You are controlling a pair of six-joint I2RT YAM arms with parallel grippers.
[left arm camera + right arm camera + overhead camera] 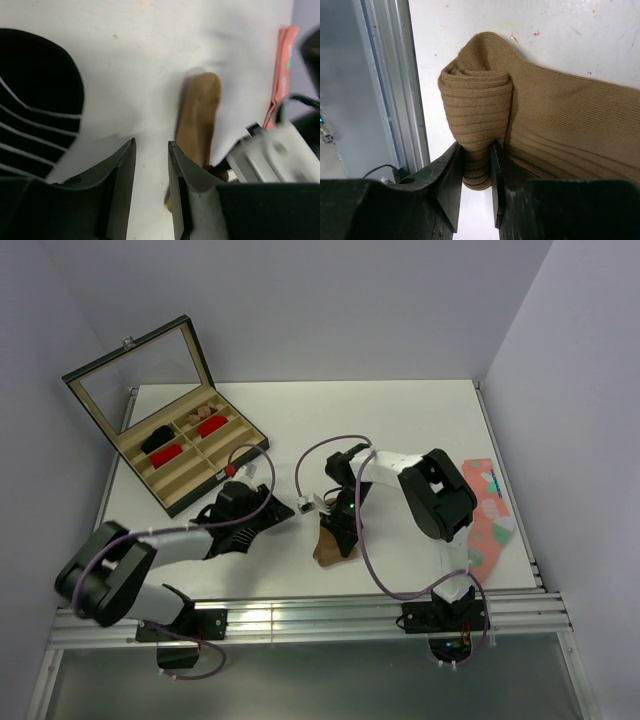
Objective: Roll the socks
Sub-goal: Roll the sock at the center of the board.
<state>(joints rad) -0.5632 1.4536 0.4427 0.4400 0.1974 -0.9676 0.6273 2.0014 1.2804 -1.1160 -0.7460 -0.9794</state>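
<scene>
The tan sock (485,100) is part-rolled: one end is wound into a tight coil near the rail (395,100) at the edge of the desk (400,420), the rest lying flat beside it; the right claw (475,150) is clamped on the foot of that coil, fabric pinched between its jaws. The next move, I judge, calls for turning the coil along the flat length without slackening the pinch; the left claw (151,145) hangs over the desk, jaws slightly apart and empty, between the black sock (35,100) and the tan one.
</scene>
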